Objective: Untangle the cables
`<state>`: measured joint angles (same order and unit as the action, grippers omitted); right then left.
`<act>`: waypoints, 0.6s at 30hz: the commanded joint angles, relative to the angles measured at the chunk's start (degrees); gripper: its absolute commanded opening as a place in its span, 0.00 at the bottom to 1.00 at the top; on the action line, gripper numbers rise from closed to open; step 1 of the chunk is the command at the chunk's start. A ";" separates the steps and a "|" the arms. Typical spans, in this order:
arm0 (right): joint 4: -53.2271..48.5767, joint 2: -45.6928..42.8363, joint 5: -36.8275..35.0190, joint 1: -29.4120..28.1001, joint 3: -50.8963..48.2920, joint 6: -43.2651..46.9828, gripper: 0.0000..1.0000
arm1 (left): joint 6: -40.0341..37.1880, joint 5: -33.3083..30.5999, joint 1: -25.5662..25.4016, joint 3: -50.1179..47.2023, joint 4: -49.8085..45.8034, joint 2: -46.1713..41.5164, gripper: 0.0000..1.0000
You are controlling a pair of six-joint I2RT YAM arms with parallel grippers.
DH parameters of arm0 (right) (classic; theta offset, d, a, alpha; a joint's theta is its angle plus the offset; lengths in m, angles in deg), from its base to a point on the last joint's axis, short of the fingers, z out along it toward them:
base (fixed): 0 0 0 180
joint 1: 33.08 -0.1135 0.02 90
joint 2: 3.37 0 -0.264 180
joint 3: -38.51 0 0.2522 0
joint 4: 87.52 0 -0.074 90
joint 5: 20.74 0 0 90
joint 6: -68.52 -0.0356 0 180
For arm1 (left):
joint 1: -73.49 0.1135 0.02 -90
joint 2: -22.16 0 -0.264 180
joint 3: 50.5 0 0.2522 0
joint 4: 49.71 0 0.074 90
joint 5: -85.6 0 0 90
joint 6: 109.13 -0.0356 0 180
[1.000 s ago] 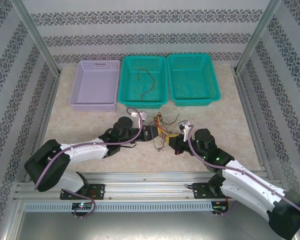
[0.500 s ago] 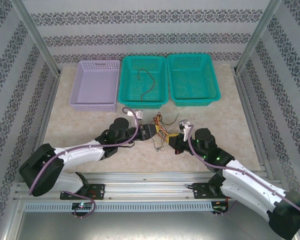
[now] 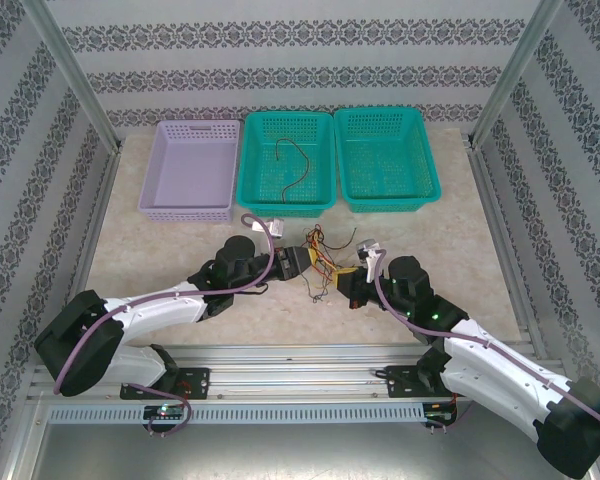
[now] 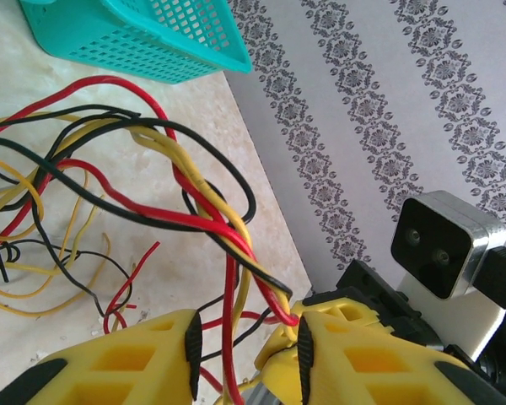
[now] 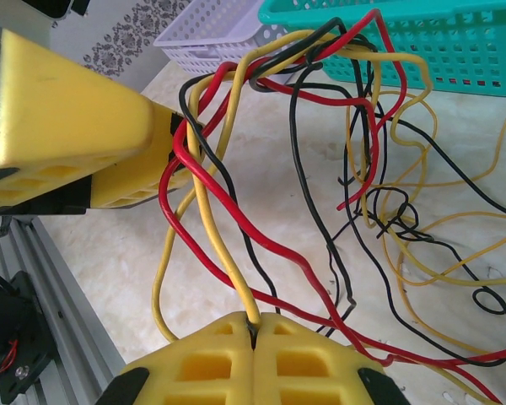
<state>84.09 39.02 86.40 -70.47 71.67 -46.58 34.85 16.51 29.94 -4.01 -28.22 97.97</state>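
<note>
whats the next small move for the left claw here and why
Probably close the left claw on the red strand passing through it. Its jaws stand apart, with the cables running loosely between them, while the right claw is shut on the cables and anchors the other end, so a firm grip would likely let one strand be drawn out.

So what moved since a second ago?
The left pincer rose a little, and that arm's elbow swung toward the near edge, with cables passing between its open jaws. The right pincer stayed shut on the cables. The baskets did not move.
</note>
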 commanded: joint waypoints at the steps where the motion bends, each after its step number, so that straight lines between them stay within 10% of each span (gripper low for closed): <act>1: 0.88 -0.91 -1.06 -0.86 1.43 0.68 0.00 | -1.07 1.49 -0.75 -0.92 2.84 -0.22 0.30; 18: 1.40 -0.59 -1.06 -1.29 1.61 0.24 0.00 | -1.57 1.43 -0.75 -0.74 1.74 0.40 0.16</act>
<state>84.13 38.95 86.01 -71.12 71.82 -46.61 34.61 18.02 29.94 -4.90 -27.85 98.73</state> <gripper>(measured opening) 0.040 0.177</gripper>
